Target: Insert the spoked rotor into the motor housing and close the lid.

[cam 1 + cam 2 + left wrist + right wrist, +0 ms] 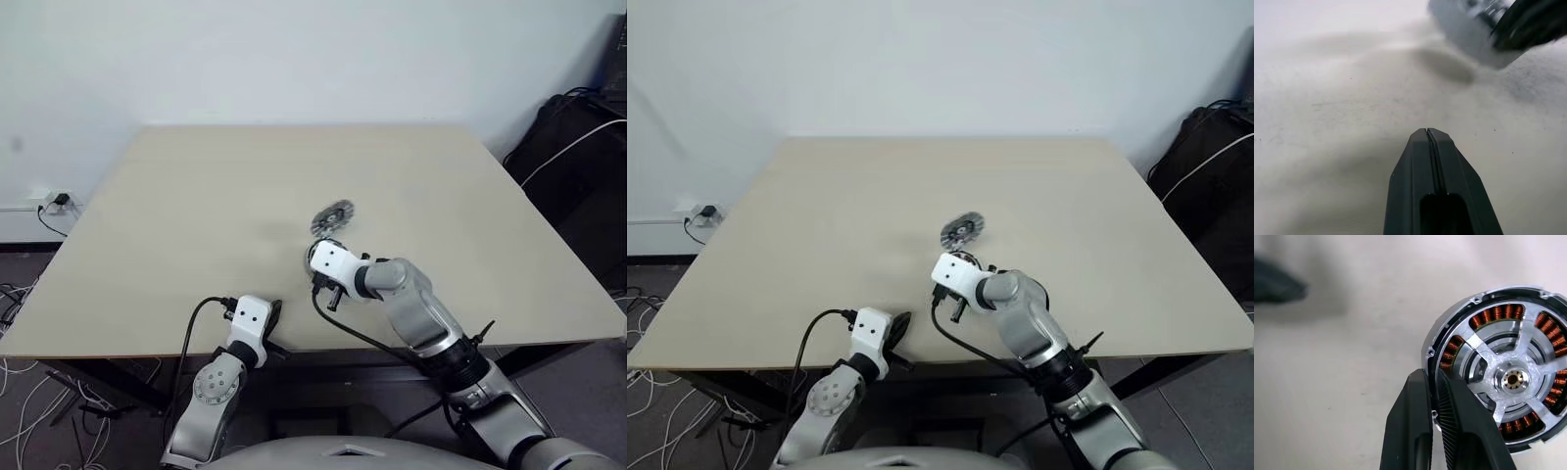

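My right gripper (1434, 377) is shut on the rim of the motor housing (1449, 350), a round part with copper-orange windings inside a dark rim. The spoked rotor (1512, 378), silvery with a small brass hub, sits in the housing's centre. From the head, the housing (332, 217) is tilted just past my right gripper (330, 238), near the middle of the table. The lid is out of view. My left gripper (272, 315) is shut and empty, low over the table's near edge; its closed fingers (1431, 147) point towards the right hand.
The beige table (196, 196) stands against a white wall, its near edge (118, 343) just in front of my arms. A black bag (578, 147) with a white cable stands right of the table. Loose cables (20, 392) lie on the floor at the left.
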`<state>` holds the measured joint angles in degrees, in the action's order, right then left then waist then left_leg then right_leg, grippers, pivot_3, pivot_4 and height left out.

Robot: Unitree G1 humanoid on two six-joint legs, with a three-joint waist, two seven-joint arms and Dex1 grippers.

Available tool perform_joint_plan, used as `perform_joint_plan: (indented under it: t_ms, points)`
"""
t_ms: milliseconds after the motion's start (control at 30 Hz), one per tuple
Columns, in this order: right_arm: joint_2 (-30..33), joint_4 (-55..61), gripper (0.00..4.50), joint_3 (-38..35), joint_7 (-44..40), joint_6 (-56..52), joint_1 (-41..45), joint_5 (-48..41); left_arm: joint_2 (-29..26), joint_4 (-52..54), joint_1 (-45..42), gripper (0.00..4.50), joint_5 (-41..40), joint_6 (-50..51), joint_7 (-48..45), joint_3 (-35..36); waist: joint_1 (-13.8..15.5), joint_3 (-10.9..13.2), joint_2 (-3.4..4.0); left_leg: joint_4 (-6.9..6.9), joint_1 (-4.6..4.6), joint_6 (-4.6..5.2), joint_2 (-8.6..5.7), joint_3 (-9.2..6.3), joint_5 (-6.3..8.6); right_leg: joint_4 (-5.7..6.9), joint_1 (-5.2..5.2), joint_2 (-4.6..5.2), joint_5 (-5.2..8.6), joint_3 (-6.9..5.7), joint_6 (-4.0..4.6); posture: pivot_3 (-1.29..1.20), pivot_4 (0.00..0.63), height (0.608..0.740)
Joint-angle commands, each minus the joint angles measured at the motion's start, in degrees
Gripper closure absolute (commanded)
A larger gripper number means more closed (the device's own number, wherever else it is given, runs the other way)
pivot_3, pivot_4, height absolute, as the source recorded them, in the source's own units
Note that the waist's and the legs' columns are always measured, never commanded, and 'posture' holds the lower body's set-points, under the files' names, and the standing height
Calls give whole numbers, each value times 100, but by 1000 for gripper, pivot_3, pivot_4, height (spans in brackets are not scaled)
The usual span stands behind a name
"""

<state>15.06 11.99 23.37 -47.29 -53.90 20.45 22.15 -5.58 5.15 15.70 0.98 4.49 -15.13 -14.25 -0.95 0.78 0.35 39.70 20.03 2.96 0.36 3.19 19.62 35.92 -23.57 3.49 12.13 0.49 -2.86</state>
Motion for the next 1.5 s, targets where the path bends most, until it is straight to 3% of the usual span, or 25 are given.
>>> perform_joint_plan:
  t_ms: [33, 300, 567, 1000, 1233, 1500]
  points:
    - [-234, 838, 4474, -504, 301, -915, -149, -265, 41, 73, -96, 4500, -64, -81, -58, -60, 6, 0, 0, 0, 0, -1, 0, 0, 0, 0, 0, 0, 0, 0, 0, 0, 0, 740]
    - [-697, 1747, 4474, -855, 854, -2721, -561, -1038, 42, 21, -154, 4500, -72, -55, -131, -79, -1, 2, 0, 1, 1, 0, 1, -1, 0, 1, 0, 1, 1, -1, 2, 0, 0, 740]
    - [-1308, 1382, 4474, -1456, 1644, -3411, -236, -1611, 50, -21, -196, 4500, -77, -52, -167, -89, -23, 2, 0, 0, 2, 0, -2, -4, 0, 0, 0, 0, 1, -2, 1, 0, 0, 740]
    - [-2047, -864, 4474, -1633, 2739, -2414, 411, -2104, 61, 0, -153, 4500, -74, -80, -120, -46, -194, -15, -28, 0, -33, -4, 7, 7, -3, 2, 30, -3, 0, 0, 1, 0, 0, 740]
    - [-2489, -1567, 2298, -1767, 2914, -1811, 816, -2490, 51, 23, -143, 4500, -67, -89, -99, -10, -332, -14, -47, 0, -51, -4, 42, 3, -41, 3, 12, -4, -38, 2, -7, 0, 0, 740]
    - [-2596, -1804, 2298, -1688, 2690, -1240, 1230, -2896, 45, 50, -122, 4500, -74, -88, -106, 21, -408, 14, -46, 0, -44, -9, 40, -23, -55, 4, -16, -21, -87, 6, 12, 0, 0, 740]
